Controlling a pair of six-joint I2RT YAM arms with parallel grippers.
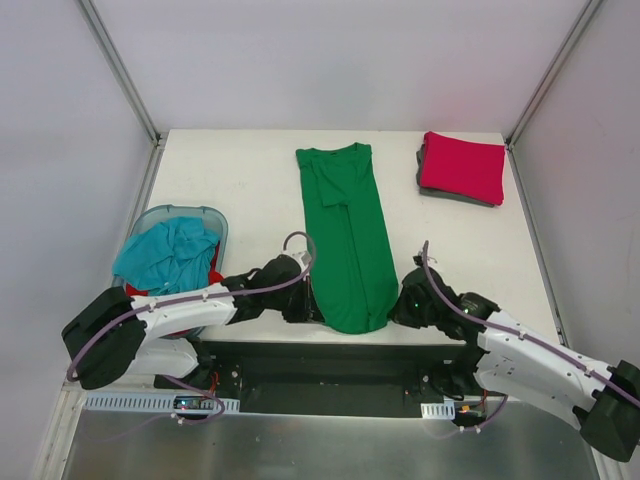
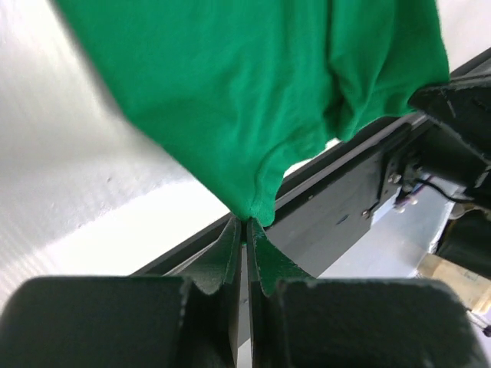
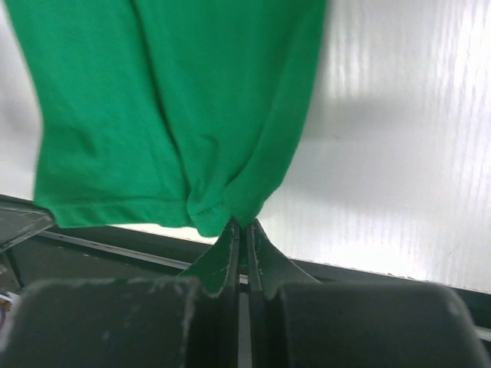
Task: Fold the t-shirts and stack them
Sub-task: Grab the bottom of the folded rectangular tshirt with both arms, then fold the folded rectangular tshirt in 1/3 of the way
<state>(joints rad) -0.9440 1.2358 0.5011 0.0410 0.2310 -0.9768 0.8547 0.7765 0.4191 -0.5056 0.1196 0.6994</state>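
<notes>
— Pale grey walls (image 1: 330,60) close in a white desk (image 1: 240,180). What sits at its left end?

— A translucent pale-blue tub (image 1: 205,211), right at the left edge. A teal t-shirt (image 1: 165,255) is bunched up in it, and a bit of red cloth (image 1: 214,273) shows beneath that.

— And next along?

— The left fingers (image 2: 230,249), low at the desk's front edge, just right of the tub. They're pressed together and pinch the near left corner of the green t-shirt (image 1: 345,240) by its hem.

— How does that shirt lie?

— Down the middle of the desk, folded lengthwise into a long narrow strip. The collar is at the far end and the hem at the front edge. A folded-in flap shows near the collar.

— And on its right side?

— The right fingers (image 3: 232,244) do the same as the left. They're closed tight on the near right corner of that hem, with the cloth gathered into a small pucker at the tips.

— Anything further right?

— Yes, in the far right corner, well apart from the green one. A crimson-pink t-shirt (image 1: 462,165), folded into a rectangle, lies on top of a dark grey t-shirt (image 1: 421,170). Only a thin rim of the grey shows, along the left and near sides.
</notes>
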